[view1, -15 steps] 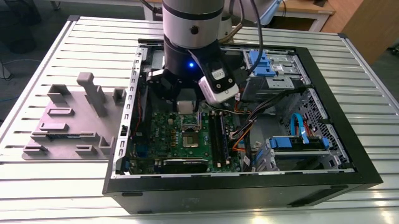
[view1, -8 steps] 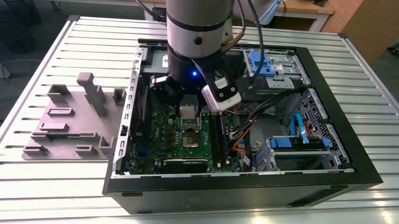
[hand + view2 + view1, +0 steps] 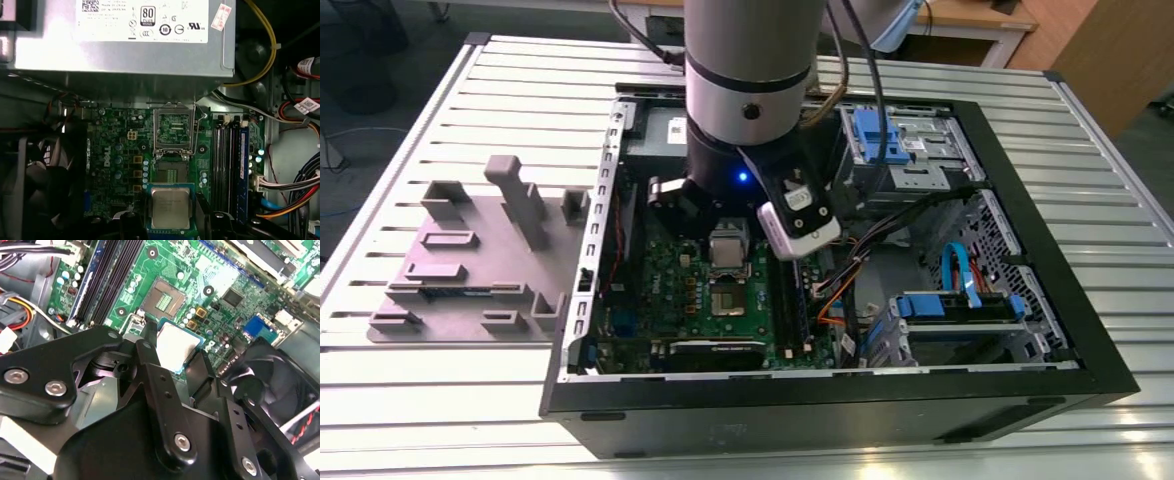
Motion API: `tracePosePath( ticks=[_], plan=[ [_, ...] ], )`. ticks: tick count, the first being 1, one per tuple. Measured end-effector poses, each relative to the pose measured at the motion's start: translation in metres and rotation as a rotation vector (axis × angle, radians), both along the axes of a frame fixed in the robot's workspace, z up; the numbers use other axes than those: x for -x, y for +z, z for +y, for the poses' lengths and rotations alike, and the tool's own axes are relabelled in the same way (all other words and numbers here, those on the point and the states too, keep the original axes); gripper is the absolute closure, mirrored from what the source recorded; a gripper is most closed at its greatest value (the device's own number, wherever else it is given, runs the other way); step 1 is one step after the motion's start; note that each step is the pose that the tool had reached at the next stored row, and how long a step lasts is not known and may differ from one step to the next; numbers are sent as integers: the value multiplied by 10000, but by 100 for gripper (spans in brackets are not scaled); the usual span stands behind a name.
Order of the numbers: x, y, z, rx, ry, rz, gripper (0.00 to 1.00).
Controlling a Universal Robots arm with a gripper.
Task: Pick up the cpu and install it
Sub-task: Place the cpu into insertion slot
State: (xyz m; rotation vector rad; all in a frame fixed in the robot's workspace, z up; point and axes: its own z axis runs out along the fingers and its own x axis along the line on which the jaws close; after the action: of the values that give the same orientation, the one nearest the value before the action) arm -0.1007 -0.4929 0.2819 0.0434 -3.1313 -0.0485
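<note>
The cpu (image 3: 170, 207) (image 3: 177, 346) is a small square chip with a dull silver top and a green rim. My gripper (image 3: 170, 216) (image 3: 176, 362) is shut on it, one black finger (image 3: 150, 357) on each side. The chip hangs just above the green motherboard (image 3: 115, 150), beside the socket (image 3: 171, 175) (image 3: 167, 300). The socket lies open, its metal load plate (image 3: 173, 131) raised. In the exterior view, my gripper (image 3: 726, 238) reaches down into the open computer case (image 3: 854, 385), above the socket (image 3: 724, 298).
A grey power supply box (image 3: 125, 45) with a white label borders the motherboard. Memory slots (image 3: 227, 165) run beside the socket, and a black fan (image 3: 280, 385) and bundled cables (image 3: 295, 185) sit close by. On the slatted table (image 3: 400, 160) stands a grey fixture (image 3: 467, 260).
</note>
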Motion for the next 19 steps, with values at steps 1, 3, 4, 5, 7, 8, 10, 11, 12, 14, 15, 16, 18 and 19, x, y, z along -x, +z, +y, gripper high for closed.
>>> tracePosePath(
  ticks=[1,3,4,5,7,8,10,11,12,14,15,16,18,19],
  plan=[
    [-7,-17,-7,1,-14,1,53],
    [-27,-55,-17,-2,-39,0,53],
    [-38,-73,-21,-2,-49,1,53],
    [-49,-90,-24,-2,-60,1,53],
    [-67,-127,-29,-3,-87,1,53],
    [-75,-145,-32,-3,-105,1,53],
    [-91,-181,-37,-4,-140,1,53],
    [-98,-200,-40,-3,-156,2,53],
    [-104,-218,-42,-3,-170,3,53],
    [-115,-253,-50,-3,-197,4,53],
    [-121,-270,-55,-3,-209,5,53],
    [-126,-287,-60,-2,-221,6,53],
    [-142,-317,-70,-3,-237,11,53],
    [-147,-327,-73,-3,-244,12,53]
  ],
)
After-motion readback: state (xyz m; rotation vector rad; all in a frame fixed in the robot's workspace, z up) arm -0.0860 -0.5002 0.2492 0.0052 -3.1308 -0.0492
